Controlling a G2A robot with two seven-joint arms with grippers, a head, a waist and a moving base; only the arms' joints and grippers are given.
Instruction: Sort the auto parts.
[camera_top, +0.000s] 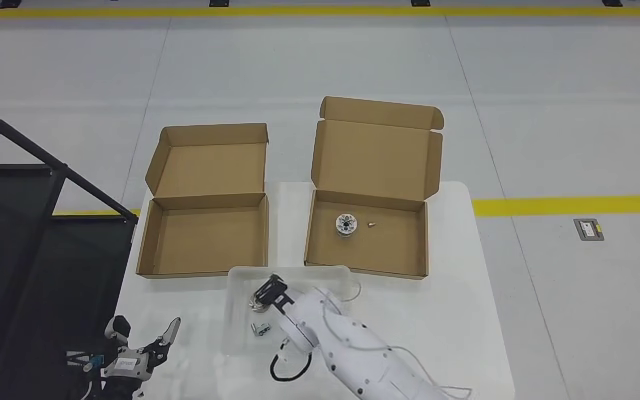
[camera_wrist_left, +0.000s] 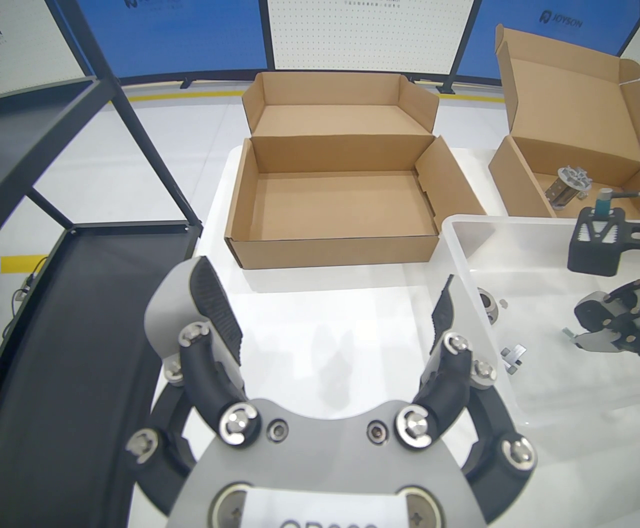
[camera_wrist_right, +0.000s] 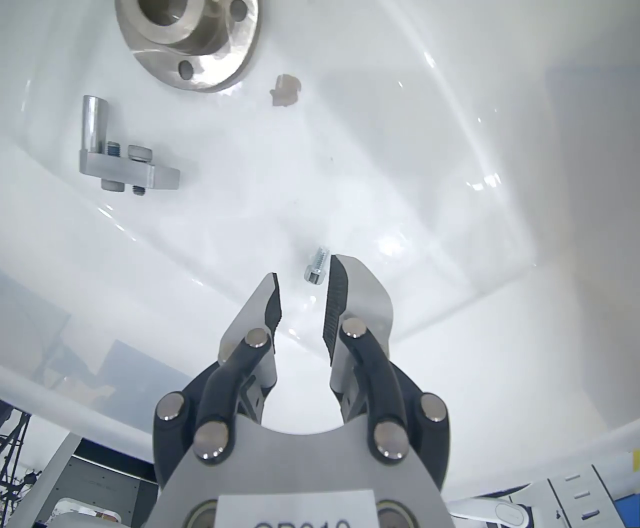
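Right gripper (camera_wrist_right: 306, 272) part-spread around the small silver bolt (camera_wrist_right: 316, 265); off-centre closing could flick it across the slick translucent plastic tub (camera_wrist_right: 425, 175)

Silver bolt (camera_wrist_right: 317, 264), seemingly flat, in bin (camera_wrist_right: 450, 200).

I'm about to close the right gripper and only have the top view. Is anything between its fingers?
Observer: Yes. A small bolt lies on the floor of the clear bin, between the open jaws of the right gripper, close to one pad and not gripped.
Operator: What else is in the bin?
Observer: A round flange, a bracket with a pin and screws, and a small tan bit.
Operator: And the left gripper?
Observer: The left gripper is open and empty, above bare table beside the bin.
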